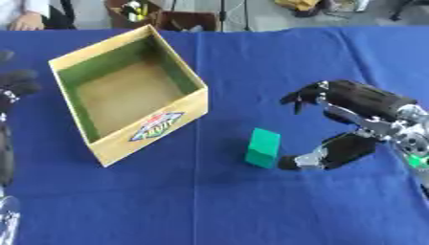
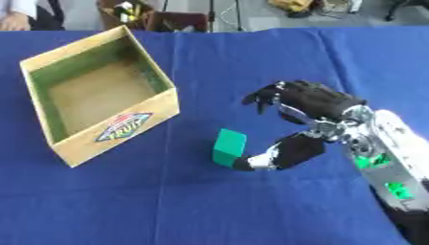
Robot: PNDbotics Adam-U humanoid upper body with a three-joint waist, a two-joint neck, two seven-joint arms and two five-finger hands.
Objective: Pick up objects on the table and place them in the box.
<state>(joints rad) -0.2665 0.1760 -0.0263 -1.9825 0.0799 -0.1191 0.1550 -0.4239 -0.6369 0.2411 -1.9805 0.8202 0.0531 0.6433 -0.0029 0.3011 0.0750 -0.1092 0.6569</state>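
A green block [image 1: 263,148] stands on the blue table just right of the box's near corner. The cardboard box [image 1: 84,56] with green inner walls and a brown floor lies open at the left, with nothing inside. My right hand [image 2: 311,106] comes in from the right, open, beside the block: its thumb tip [image 2: 251,164] is close against the block's right side and its fingers [image 2: 266,99] spread above and to the right, apart from the block. My left hand [image 1: 15,83] shows at the left edge, dark and partly cut off.
The blue cloth [image 1: 209,206] covers the whole table. Beyond the far edge stand a brown container with small items [image 1: 138,10] and a person's hand [image 1: 27,21] at the top left.
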